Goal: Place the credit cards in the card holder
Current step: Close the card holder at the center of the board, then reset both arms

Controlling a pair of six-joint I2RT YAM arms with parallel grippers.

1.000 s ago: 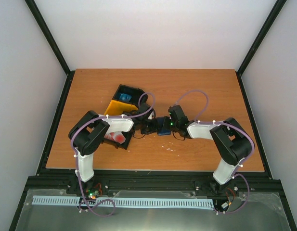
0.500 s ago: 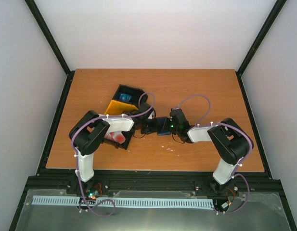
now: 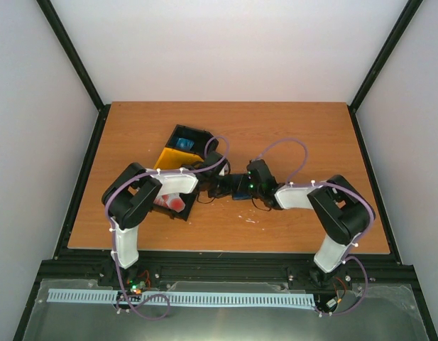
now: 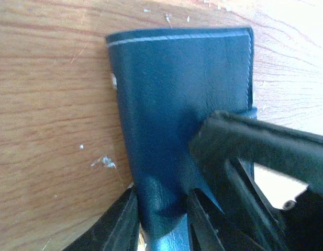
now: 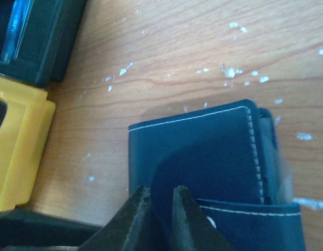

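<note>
Packet: red and white, in black bin [image 3: 189, 207] left of table [image 3: 297, 135] centre, partly hidden under left arm. Yellow bin [image 3: 167, 158] just beyond it, toward far edge. Left end effector [image 4: 162, 201]: fingers clamped on one edge of card holder [image 4: 177, 94]. Card holder: dark blue, folded, on table near centre, slightly toward near edge, apart from packet. Right end effector [image 5: 160, 191]: fingers nearly together, opening over face of card holder.
</note>
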